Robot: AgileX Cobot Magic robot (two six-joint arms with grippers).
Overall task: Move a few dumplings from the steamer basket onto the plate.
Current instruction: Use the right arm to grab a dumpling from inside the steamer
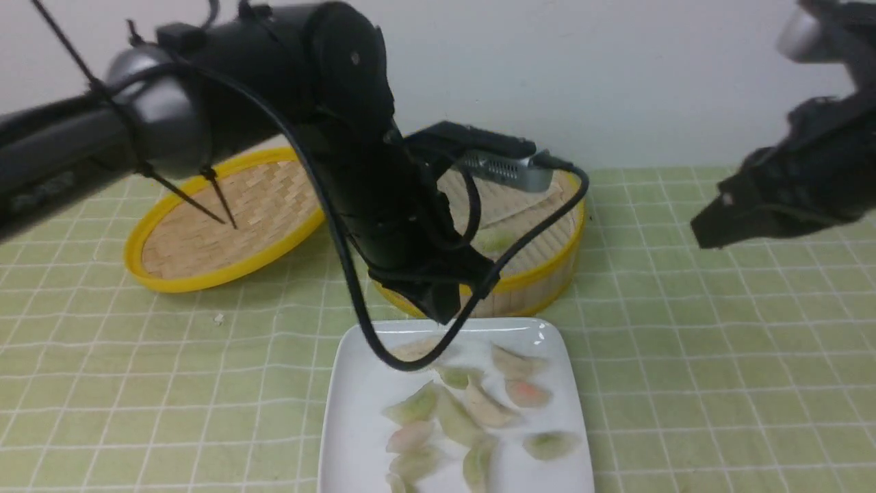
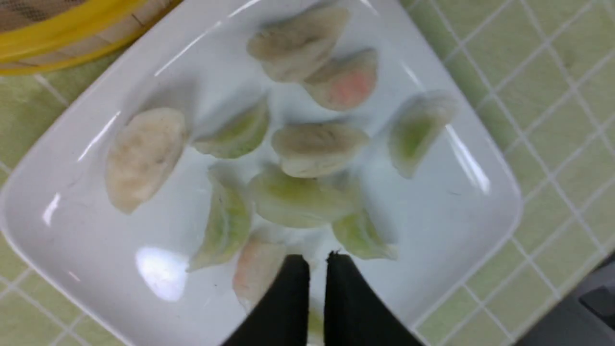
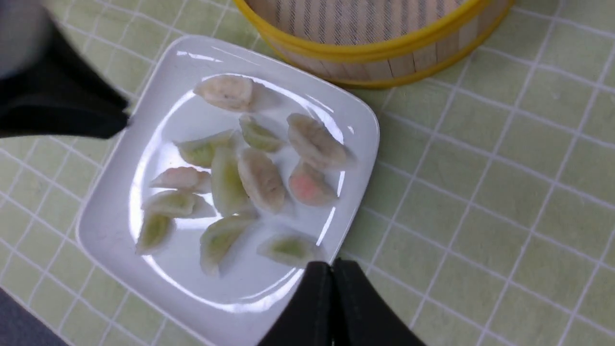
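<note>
We logged the dumplings (image 3: 262,180) lying in a loose cluster on the white rectangular plate (image 1: 352,418), some overlapping. They were translucent pleated crescents, mostly pale green, several whitish, a few with a pink core. One pale green dumpling (image 1: 494,239) showed inside the steamer basket (image 1: 547,277), which stood just behind the plate on the green-checked table (image 1: 684,383). The left gripper (image 2: 315,262) hung above the dumplings on the plate, jaws nearly together, holding nothing. The right gripper (image 3: 331,265) was raised off to the right, jaws pressed together, empty. The woven lid (image 1: 219,226) lay beside the basket.
</note>
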